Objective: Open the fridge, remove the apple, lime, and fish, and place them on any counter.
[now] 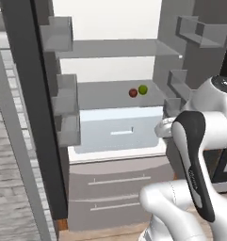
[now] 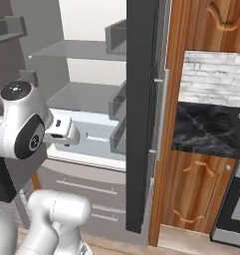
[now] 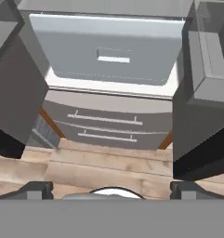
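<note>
The fridge (image 1: 115, 48) stands with both upper doors swung wide, showing its white interior and grey shelves. On the middle shelf, toward the right, the dark red apple (image 1: 133, 92) sits beside the yellow-green lime (image 1: 142, 89), the two nearly touching. The fish is hidden from view. My gripper (image 3: 112, 189) is open with nothing between its fingers (image 3: 36, 189). It hangs in front of the fridge (image 3: 108, 122), looking down at the pale crisper bin (image 3: 113, 51) and the two lower drawers. The black marble counter (image 2: 206, 130) lies right of the fridge's right door (image 2: 141, 99).
The open left door (image 1: 28, 94) with its shelf bins and the right door's bins (image 1: 199, 33) flank the opening. My own arm (image 1: 195, 155) rises close before the lower drawers (image 1: 117, 188). A wooden cabinet (image 2: 196, 194) stands under the counter, on wood flooring (image 3: 108, 167).
</note>
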### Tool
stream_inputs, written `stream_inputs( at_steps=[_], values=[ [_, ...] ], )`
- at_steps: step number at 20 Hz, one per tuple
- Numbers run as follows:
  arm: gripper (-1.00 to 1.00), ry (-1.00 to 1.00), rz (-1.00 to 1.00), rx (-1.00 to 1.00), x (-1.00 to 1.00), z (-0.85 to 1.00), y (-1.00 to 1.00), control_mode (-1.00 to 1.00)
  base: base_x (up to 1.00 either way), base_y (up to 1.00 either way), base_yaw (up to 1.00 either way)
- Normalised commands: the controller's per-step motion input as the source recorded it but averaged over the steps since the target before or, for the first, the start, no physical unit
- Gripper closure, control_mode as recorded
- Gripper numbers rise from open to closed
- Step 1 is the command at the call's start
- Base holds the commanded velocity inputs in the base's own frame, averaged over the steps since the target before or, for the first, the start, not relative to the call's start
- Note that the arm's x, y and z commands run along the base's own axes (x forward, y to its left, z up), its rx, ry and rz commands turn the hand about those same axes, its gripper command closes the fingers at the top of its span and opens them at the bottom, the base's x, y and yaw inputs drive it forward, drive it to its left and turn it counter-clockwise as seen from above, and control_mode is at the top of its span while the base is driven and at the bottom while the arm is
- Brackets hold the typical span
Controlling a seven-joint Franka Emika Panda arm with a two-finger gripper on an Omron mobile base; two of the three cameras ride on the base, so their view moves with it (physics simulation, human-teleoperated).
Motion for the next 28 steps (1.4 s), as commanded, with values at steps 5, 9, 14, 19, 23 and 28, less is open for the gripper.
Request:
stream_inputs(
  at_steps=[5, 9, 14, 19, 23, 28],
  values=[
    [-1.0, 0.0, 0.0, 0.0, 0.0, 0.0, 0.0, 1.0, 0.5, 0.39, -0.46],
    [-1.0, 0.0, 0.0, 0.0, 0.0, 0.0, 0.0, 1.0, 0.95, 0.43, -0.21],
    [-1.0, 0.0, 0.0, 0.0, 0.0, 0.0, 0.0, 1.0, 0.84, 0.34, -0.02],
    [-1.0, 0.0, 0.0, 0.0, 0.0, 0.0, 0.0, 1.0, 0.5, 0.14, -0.02],
    [-1.0, 0.0, 0.0, 0.0, 0.0, 0.0, 0.0, 1.0, 0.31, 0.18, -0.01],
    [-1.0, 0.01, 0.0, 0.0, 0.13, -0.13, 0.04, -1.0, 0.04, 0.1, 0.0]
  ],
)
